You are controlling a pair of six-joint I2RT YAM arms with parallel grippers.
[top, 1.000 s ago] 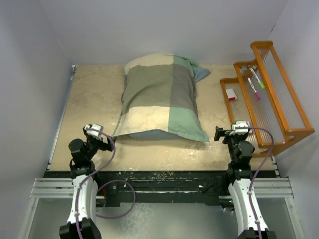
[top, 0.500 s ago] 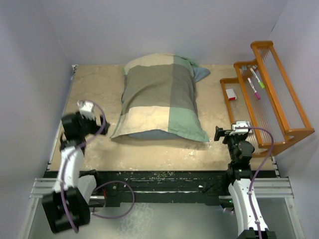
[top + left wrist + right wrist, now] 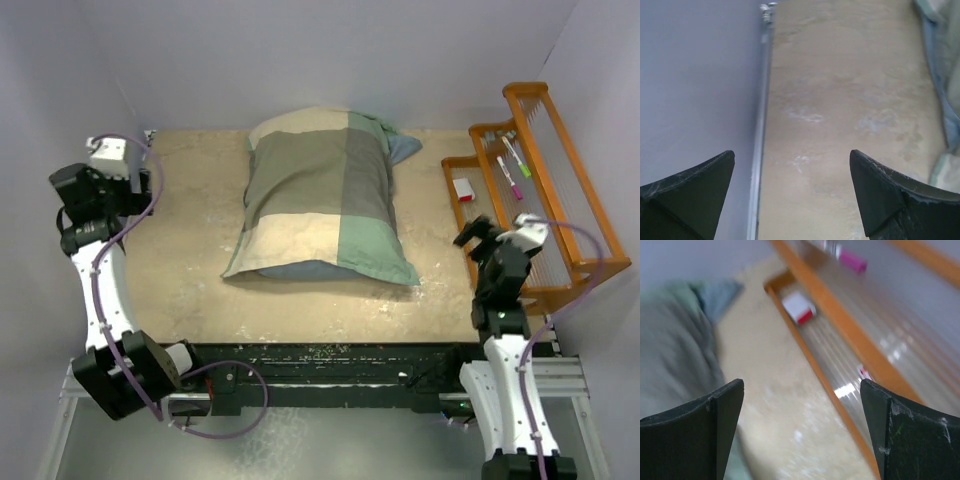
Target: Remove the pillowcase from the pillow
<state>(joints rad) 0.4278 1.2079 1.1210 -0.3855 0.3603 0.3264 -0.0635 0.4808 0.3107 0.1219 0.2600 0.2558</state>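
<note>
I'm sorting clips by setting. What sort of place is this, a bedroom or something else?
Probably a robot lab cell, not a bedroom: plain walls box in a worn table, a left arm and right arm stand at its near edge, with a wooden rack alongside.

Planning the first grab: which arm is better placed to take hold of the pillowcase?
Probably the right arm: the right pincer, open, sits close to the near right corner of the pillowcase, while the left pincer, also open, is out by the left wall, farther from the cloth.

Probably a lab test cell (plain grey walls (image 3: 330,50), aluminium frame (image 3: 565,372)).
</note>
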